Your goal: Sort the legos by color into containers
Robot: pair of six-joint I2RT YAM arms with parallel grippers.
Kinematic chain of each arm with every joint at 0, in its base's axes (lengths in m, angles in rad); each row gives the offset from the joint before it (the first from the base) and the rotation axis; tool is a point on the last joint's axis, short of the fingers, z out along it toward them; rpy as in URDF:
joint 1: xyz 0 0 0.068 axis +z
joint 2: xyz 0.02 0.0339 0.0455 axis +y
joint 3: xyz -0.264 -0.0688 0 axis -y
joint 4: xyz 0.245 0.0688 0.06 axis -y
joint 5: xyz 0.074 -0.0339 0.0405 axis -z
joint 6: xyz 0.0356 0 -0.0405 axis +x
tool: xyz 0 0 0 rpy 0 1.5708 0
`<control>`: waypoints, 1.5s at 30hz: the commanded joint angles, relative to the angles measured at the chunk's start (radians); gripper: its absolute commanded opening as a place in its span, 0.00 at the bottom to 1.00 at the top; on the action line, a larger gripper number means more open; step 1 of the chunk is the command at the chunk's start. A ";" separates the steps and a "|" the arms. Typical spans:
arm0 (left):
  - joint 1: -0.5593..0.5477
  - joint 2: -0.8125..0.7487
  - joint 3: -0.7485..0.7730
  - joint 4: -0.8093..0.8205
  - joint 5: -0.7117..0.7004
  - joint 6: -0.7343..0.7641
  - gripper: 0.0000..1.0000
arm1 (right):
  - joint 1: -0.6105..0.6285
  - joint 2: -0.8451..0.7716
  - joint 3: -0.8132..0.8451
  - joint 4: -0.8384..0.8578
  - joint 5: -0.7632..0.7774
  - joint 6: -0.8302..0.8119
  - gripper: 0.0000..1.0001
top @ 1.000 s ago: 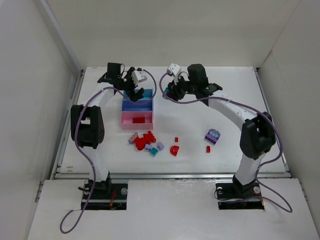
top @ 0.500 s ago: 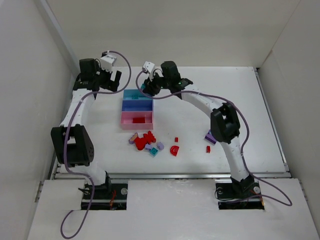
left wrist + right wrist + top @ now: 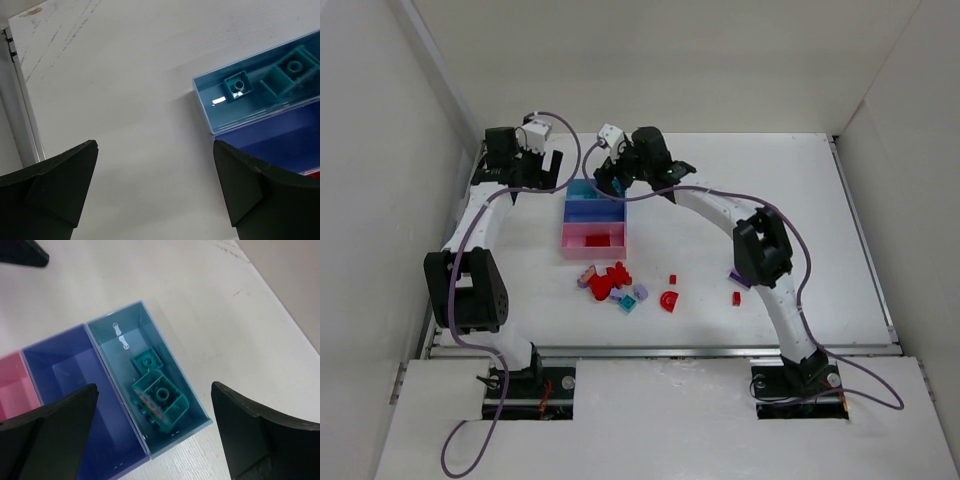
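Right pincer wide open, empty, above legos

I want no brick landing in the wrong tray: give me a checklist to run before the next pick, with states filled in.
1. Check right gripper open and empty: ok.
2. Check left gripper open and empty: ok.
3. Check light blue tray holds only teal bricks: ok, two seen.
4. Check pink tray holds only red: ok, one red brick seen.
5. Check purple-blue tray has no wrong colour: ok, no brick seen.
6. Check table has no loose bricks: not ok; red pile, red arch and others lie unsorted.
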 commanded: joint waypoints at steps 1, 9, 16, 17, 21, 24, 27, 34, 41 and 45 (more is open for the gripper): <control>-0.001 -0.005 0.044 0.006 0.067 0.010 1.00 | 0.021 -0.113 0.058 0.081 0.082 0.043 1.00; -0.001 -0.005 0.134 -0.004 0.067 0.171 1.00 | 0.021 -0.547 -0.449 0.063 0.574 0.114 1.00; -0.041 0.034 0.332 0.058 0.084 0.227 1.00 | -0.198 -0.880 -0.790 -0.286 0.619 0.518 1.00; -0.041 0.044 0.355 0.036 0.108 0.214 1.00 | -0.231 -0.889 -0.848 -0.337 0.619 0.609 1.00; -0.082 0.098 0.380 -0.066 0.258 0.284 1.00 | -0.285 -0.868 -0.910 -0.509 0.608 0.767 1.00; -0.152 0.112 0.371 -0.100 0.190 0.334 1.00 | -0.324 -0.894 -1.020 -0.509 0.608 0.926 1.00; -0.235 0.112 0.326 -0.128 0.030 0.334 1.00 | -0.387 -0.926 -1.133 -0.460 0.599 1.031 1.00; -0.277 0.054 0.252 -0.157 0.015 0.239 1.00 | -0.388 -0.857 -1.171 -0.494 0.628 1.076 1.00; -0.286 0.022 0.210 -0.157 0.026 0.210 1.00 | -0.388 -0.793 -1.173 -0.419 0.570 1.028 0.97; -0.286 0.011 0.210 -0.157 0.016 0.210 1.00 | -0.388 -0.780 -1.159 -0.428 0.549 1.016 0.94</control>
